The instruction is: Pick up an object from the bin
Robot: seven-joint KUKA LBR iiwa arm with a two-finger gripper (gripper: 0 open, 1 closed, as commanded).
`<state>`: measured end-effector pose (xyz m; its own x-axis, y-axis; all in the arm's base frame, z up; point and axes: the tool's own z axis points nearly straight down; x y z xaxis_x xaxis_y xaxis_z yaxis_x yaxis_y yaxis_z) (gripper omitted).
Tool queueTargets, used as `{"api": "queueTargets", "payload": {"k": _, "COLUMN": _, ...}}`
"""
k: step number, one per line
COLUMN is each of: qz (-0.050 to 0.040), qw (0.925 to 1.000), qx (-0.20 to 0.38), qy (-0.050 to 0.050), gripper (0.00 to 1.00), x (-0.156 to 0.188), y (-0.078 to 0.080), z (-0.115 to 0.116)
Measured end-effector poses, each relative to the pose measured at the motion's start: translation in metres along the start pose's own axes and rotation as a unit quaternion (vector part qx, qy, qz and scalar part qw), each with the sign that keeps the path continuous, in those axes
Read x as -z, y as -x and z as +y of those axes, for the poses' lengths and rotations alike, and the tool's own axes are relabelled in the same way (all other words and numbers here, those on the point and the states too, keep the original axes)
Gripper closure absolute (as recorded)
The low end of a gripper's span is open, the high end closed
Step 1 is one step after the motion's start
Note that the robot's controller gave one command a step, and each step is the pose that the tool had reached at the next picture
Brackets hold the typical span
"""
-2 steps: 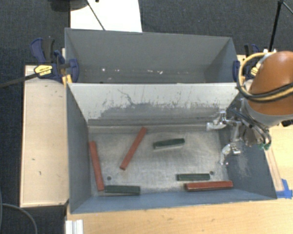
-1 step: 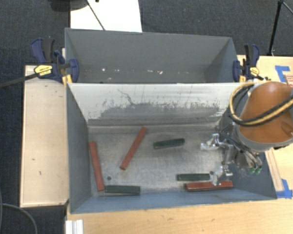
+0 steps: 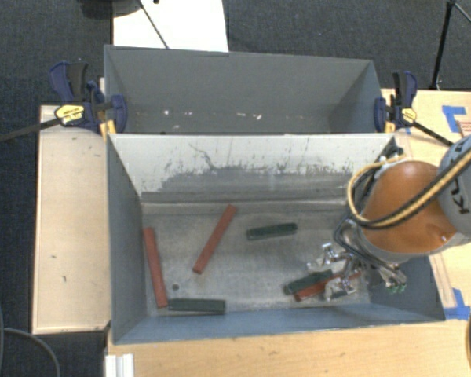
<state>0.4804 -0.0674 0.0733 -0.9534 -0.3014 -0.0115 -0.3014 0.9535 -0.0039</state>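
1. Grey metal bin (image 3: pixel 243 167): you look down into it. Its floor carries six loose bars and sticks, spread out rather than heaped.
2. Gripper (image 3: pixel 339 277): low over the floor in the bin's lower right corner of the view, under the arm's orange wrist cover (image 3: pixel 404 210), which has dark cables looped around it.
3. Gripper state: you cannot tell from this view whether it is parted or closed, nor whether it has anything clamped.
4. Short dark green bar (image 3: pixel 301 283): lies on the floor just left of the gripper, its right end running under the metal parts.
5. Short red bar (image 3: pixel 308 294): lies touching the short dark green bar on its lower side, also right at the gripper.
6. Long red-brown stick (image 3: pixel 214 239): mid-floor, lying on a diagonal, well apart from the gripper.
7. Red-brown wall stick (image 3: pixel 155 267): lies along the foot of the left wall.
8. Dark green centre bar (image 3: pixel 272 231): lies flat, between the long red-brown stick and the gripper.
9. Dark green corner bar (image 3: pixel 196 307): lower left corner, near the bottom end of the red-brown wall stick.
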Motion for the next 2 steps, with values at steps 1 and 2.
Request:
{"api": "queueTargets", "payload": {"k": 1, "qz": 0.0, "qw": 1.0, "qx": 0.001, "qy": 0.0, "gripper": 1.0, "x": 0.0, "y": 0.0, "z": 0.0}}
{"api": "queueTargets", "payload": {"k": 2, "qz": 0.0034, "qw": 1.0, "qx": -0.008, "qy": 0.001, "gripper": 1.0, "x": 0.163, "y": 0.022, "z": -0.007}}
